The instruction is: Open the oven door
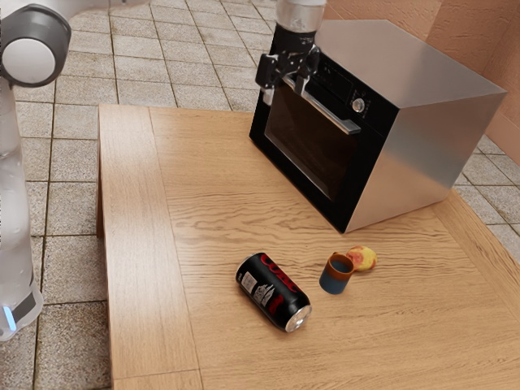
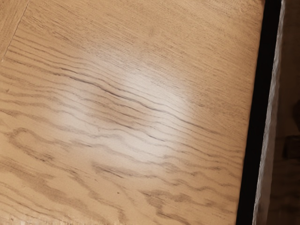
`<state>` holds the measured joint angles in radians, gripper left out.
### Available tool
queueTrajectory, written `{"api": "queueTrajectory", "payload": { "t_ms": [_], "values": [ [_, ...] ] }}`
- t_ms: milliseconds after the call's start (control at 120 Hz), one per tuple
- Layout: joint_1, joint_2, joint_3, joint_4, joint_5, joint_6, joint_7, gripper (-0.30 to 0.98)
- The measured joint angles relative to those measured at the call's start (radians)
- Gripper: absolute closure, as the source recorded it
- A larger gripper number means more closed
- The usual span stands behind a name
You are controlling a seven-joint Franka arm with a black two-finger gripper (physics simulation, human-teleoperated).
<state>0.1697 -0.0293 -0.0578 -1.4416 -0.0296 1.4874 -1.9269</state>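
The handle (image 1: 329,114) is set with one end just beside the spread tool (image 1: 284,94), its length drawn away across the oven door (image 1: 307,146).

White and grey arm, black gripper (image 1: 284,86), blue light low on the body.
Exterior view clock: smooth glossy white upper link (image 1: 89,3) between 10 and 11; fat round joint housing (image 1: 55,39) at 10, dark grey shell round a flat pale grey disc cap (image 1: 29,62). White column (image 1: 10,154) at 9, rounded, with seam lines. Base (image 1: 16,280) at 8: white, dark grey band (image 1: 30,306), slim glowing blue strip (image 1: 10,317). Wrist section (image 1: 301,16) at 12: pale grey-white, rounded; gripper below it is angular and blocky, lighter grey at the fingertips (image 1: 268,97).
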Motion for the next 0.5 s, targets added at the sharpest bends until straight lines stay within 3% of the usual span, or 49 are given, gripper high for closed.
{"api": "queueTrajectory", "payload": {
  "t_ms": [167, 500],
  "values": [
    [-0.012, -0.004, -0.001, 0.002, -0.038, -0.005, -0.125, 0.00],
    [-0.361, 0.025, 0.052, 0.021, 0.013, 0.071, -0.269, 0.00]
  ]
}}
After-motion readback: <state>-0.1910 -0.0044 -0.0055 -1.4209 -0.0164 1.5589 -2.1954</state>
